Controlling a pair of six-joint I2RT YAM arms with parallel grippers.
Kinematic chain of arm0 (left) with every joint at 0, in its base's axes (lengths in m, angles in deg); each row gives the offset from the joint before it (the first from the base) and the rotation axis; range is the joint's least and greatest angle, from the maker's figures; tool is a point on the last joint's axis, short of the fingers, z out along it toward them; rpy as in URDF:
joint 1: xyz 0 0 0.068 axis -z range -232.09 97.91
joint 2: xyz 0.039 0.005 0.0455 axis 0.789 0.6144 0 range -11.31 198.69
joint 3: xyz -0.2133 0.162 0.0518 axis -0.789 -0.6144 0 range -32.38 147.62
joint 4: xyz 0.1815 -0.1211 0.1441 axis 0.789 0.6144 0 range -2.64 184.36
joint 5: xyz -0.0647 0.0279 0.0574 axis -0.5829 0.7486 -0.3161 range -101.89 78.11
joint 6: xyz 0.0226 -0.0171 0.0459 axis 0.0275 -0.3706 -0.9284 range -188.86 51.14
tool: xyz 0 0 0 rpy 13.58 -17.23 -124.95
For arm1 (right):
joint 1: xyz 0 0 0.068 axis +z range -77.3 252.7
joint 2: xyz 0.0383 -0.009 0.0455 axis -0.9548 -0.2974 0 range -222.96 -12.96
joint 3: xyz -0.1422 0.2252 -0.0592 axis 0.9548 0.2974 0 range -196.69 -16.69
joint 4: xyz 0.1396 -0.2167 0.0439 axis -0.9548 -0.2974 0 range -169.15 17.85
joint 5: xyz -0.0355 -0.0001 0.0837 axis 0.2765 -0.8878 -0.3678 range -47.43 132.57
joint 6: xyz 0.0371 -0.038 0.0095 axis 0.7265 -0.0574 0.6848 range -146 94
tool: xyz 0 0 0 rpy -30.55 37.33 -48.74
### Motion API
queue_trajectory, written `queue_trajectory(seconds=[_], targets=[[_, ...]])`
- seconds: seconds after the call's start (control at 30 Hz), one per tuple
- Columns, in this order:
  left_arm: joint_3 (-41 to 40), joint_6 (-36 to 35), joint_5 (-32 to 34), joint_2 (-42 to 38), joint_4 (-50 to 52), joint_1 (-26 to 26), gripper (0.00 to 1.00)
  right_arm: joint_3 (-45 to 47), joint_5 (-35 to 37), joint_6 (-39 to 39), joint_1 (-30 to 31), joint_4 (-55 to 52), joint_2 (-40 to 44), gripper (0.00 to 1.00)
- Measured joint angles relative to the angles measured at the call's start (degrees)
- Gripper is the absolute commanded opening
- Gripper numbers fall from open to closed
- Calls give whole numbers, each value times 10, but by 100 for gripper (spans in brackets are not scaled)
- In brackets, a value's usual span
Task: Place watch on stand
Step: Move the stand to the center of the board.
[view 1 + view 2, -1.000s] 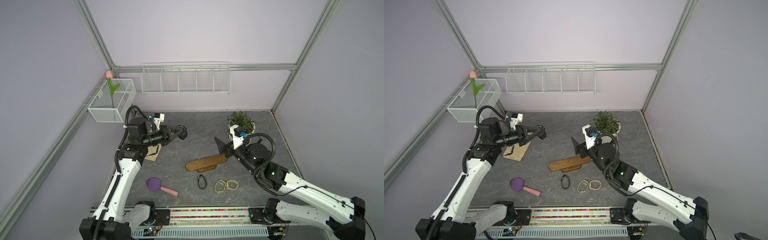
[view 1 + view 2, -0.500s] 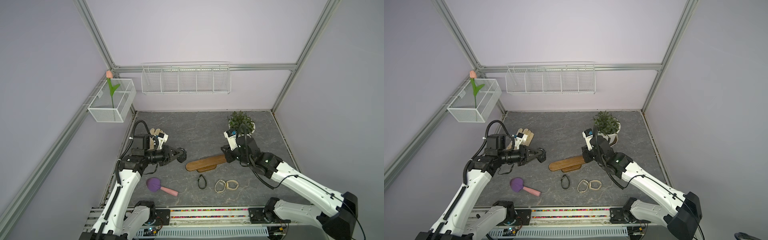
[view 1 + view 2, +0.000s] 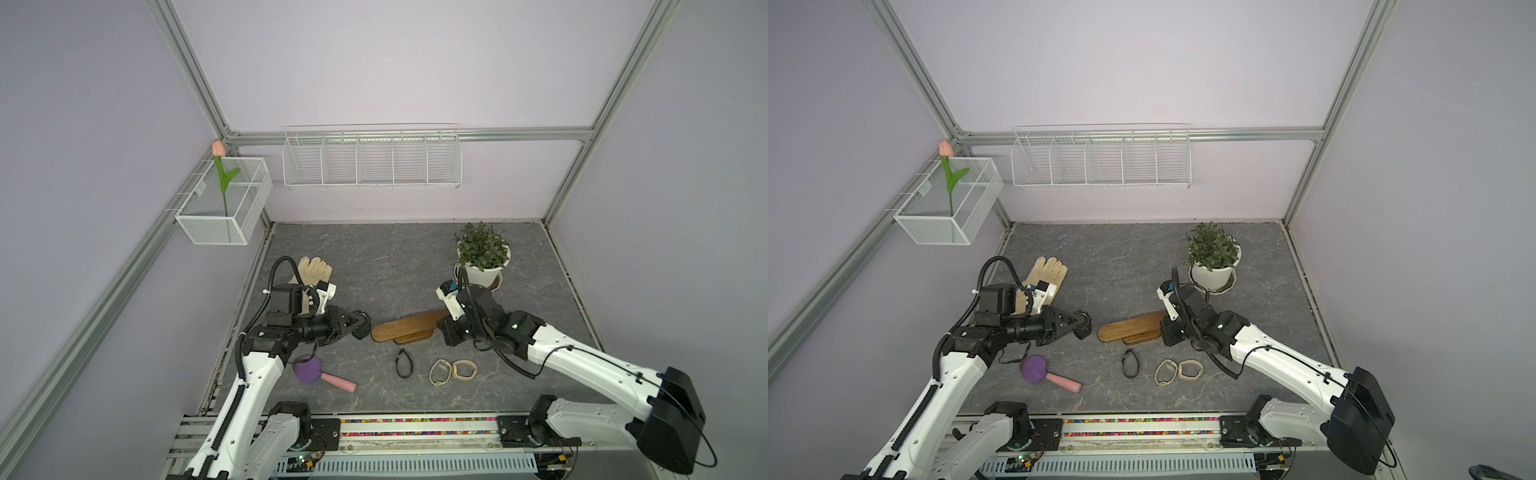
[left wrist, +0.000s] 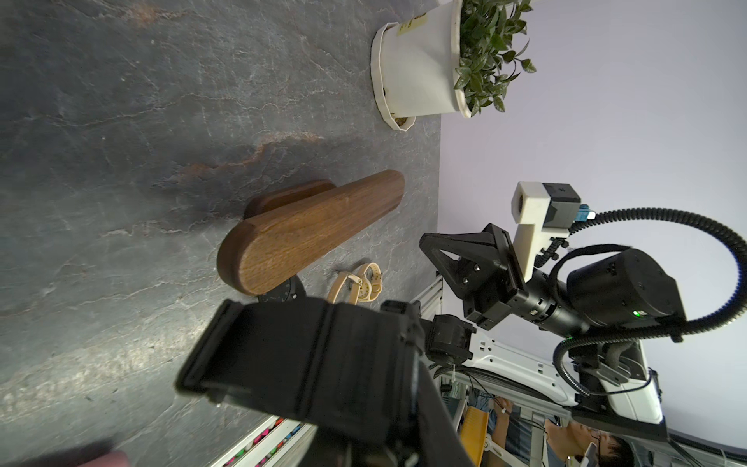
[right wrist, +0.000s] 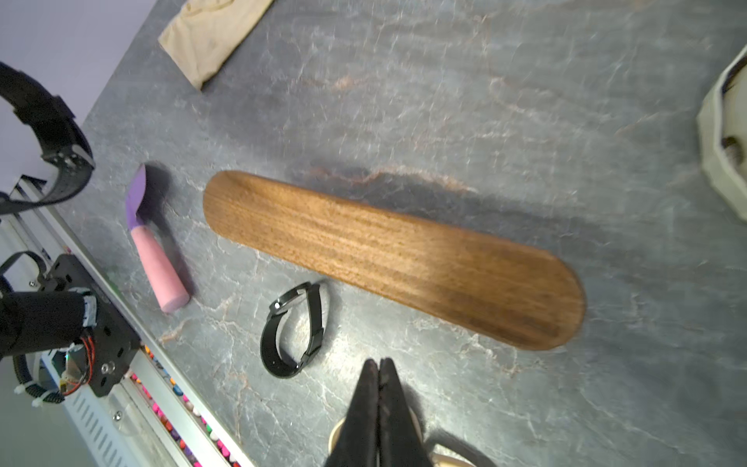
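Your left gripper [image 3: 360, 327]: grasping black watch [image 5: 66, 155], just off one end of the stand [image 3: 405, 327]. Your right gripper [image 5: 380, 404]: clenched empty, near its other end. Stand: resting centrally on the tabletop [image 3: 374, 257].

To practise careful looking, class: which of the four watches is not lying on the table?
The black watch gripped by the left gripper, held above the table beside the stand. The other black one and both beige ones lie on it.

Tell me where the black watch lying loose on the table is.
In both top views the black watch lies on the table just nearer the robot than the stand, with two beige watches to its right.
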Motion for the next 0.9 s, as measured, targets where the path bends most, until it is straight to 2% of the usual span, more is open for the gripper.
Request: queue_trajectory(seconds=[0.17, 0.37, 0.73, 0.9], targets=[[-9, -26, 45, -42, -4, 0, 0, 19, -24, 19, 30, 29, -43, 7], [-44, -29, 66, -81, -40, 0, 0, 27, -45, 37, 45, 74, -93, 7], [-57, -30, 60, 55, -78, 0, 0, 24, -54, 50, 46, 155, -168, 7], [-52, -32, 60, 74, -80, 0, 0, 3, -50, 51, 45, 175, -201, 7]])
